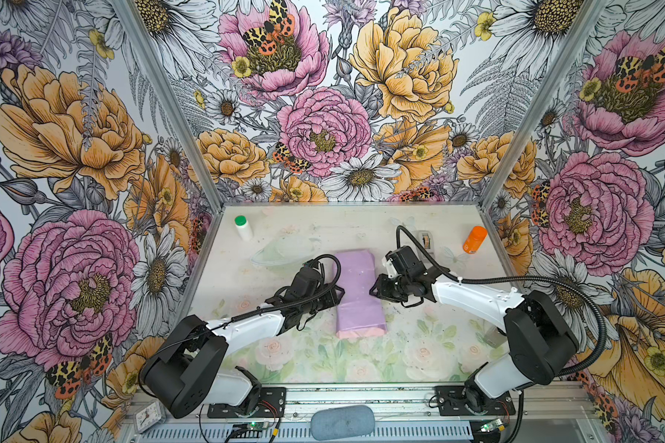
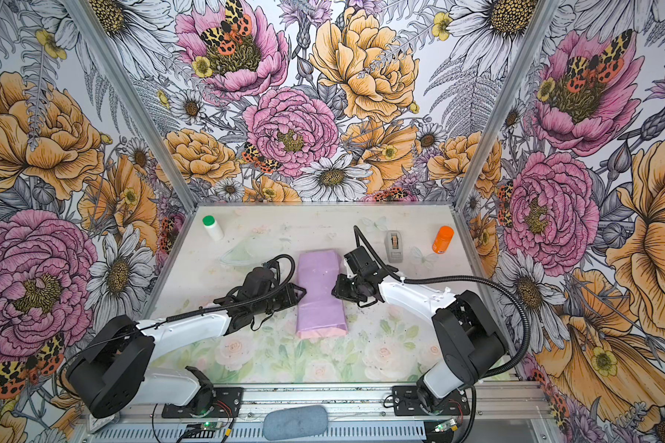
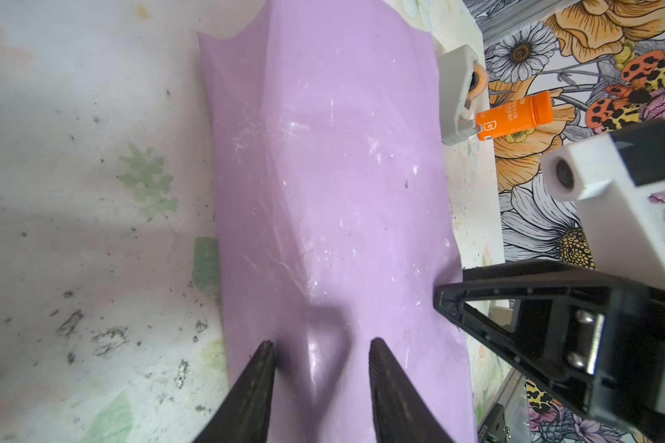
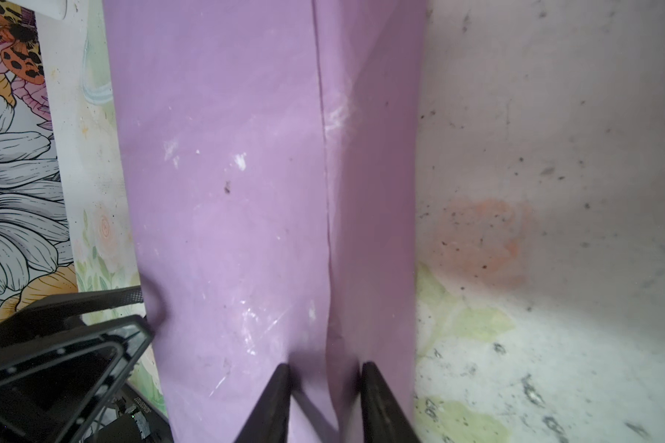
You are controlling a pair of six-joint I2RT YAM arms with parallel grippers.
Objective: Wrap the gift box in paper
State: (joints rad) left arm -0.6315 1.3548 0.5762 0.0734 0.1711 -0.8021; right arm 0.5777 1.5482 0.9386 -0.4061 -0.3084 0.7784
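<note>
Wrist views: left tool (image 3: 321, 345), right tool (image 4: 325, 368) part-open against paper (image 3: 323, 172); gift box hidden.

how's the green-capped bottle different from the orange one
The green-capped bottle has a white body; the orange bottle is orange, cap included. The green-capped bottle stands far left; the orange bottle stands far right, near the tape dispenser. Both are small capped bottles.
</note>
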